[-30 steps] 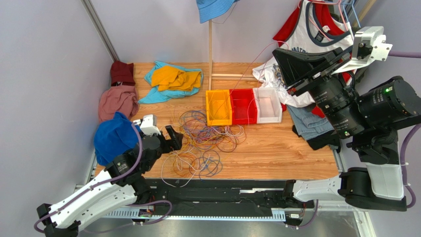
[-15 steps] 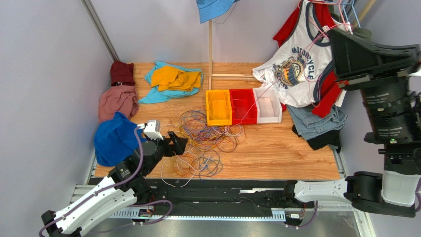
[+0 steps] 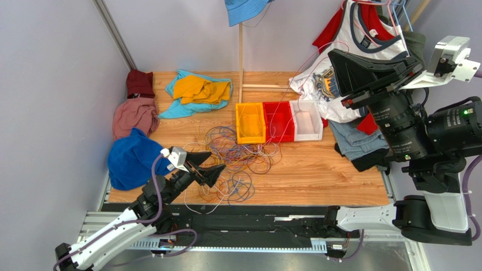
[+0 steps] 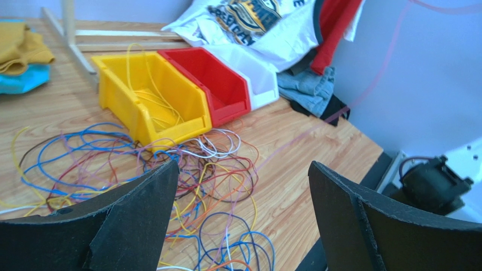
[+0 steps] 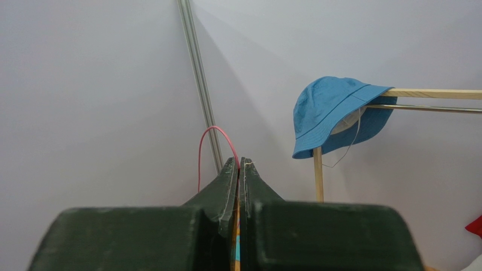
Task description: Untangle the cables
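Observation:
The cables (image 3: 237, 164) lie in a tangled heap of blue, purple, red, orange, yellow and white loops on the wooden table, in front of the bins. My left gripper (image 3: 216, 162) is open and empty well above the heap's near left part. The left wrist view shows the loops (image 4: 186, 169) between its wide-apart jaws (image 4: 243, 166). My right gripper (image 3: 332, 52) is raised high at the right and shut on a thin pink cable (image 5: 199, 158). That cable (image 4: 362, 96) hangs slack down to the heap. A yellow cable (image 4: 148, 96) lies in the yellow bin.
Yellow (image 3: 250, 123), red (image 3: 279, 121) and white (image 3: 307, 119) bins stand behind the heap. Clothes ring the table: blue cloth (image 3: 131, 159), pink cloth (image 3: 134, 117), teal and orange cloths (image 3: 198, 90), a T-shirt (image 3: 322, 84), jeans (image 3: 353, 141). A wooden stand (image 3: 240, 56) holds a blue hat (image 3: 243, 8).
My left gripper moved right and toward the near edge, over the heap, still open. My right arm swung out to the right, then back left, keeping the pink cable lifted.

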You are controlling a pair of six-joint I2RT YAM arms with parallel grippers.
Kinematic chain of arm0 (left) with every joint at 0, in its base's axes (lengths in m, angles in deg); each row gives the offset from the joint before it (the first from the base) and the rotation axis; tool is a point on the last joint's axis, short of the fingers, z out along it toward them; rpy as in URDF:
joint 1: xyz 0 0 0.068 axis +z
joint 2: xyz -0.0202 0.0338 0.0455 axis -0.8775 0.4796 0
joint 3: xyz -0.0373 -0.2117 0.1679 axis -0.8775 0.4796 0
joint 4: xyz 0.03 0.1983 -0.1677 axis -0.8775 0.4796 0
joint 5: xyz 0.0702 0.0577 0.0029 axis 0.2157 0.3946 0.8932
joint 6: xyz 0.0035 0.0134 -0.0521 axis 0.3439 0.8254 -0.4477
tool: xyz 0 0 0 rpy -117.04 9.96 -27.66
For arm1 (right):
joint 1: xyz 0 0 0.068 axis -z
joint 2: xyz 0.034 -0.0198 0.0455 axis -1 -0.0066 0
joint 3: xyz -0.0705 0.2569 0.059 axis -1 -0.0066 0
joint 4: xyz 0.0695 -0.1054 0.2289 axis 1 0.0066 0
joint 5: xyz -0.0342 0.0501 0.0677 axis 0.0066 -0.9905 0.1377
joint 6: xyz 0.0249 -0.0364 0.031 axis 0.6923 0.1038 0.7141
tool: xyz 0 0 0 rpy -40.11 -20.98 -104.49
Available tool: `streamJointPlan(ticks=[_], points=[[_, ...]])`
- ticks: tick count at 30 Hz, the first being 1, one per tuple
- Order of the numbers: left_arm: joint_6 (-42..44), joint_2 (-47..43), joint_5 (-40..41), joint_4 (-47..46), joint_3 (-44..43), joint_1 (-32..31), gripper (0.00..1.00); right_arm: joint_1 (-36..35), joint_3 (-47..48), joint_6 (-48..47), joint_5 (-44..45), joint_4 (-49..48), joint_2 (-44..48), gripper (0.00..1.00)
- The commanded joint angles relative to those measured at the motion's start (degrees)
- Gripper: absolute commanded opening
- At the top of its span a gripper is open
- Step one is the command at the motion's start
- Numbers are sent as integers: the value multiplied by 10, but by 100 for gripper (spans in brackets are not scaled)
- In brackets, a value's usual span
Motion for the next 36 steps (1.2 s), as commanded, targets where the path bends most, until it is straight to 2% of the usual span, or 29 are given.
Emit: streamJointPlan(ticks=[1, 6, 11, 16, 22, 27, 36], points=[[78, 62, -30, -95, -8, -49, 94, 0, -10, -7, 3, -1, 13, 0], [164, 172, 49, -104, -42, -126, 96, 0, -27, -11, 7, 0, 17, 0], [191, 284, 125, -135, -72, -130, 98, 0, -54, -9, 8, -2, 23, 0], [217, 383, 131, -137, -126, -124, 98, 0, -67, -11, 9, -3, 34, 0], [210, 473, 95, -151, -162, -105, 93, 0, -65, -13, 3, 0, 39, 0], [200, 469, 73, -193, -144, -105, 95, 0, -64, -21, 3, 1, 44, 0], [191, 434, 12, -192, -122, -105, 95, -1, -74, -24, 2, 1, 50, 0]])
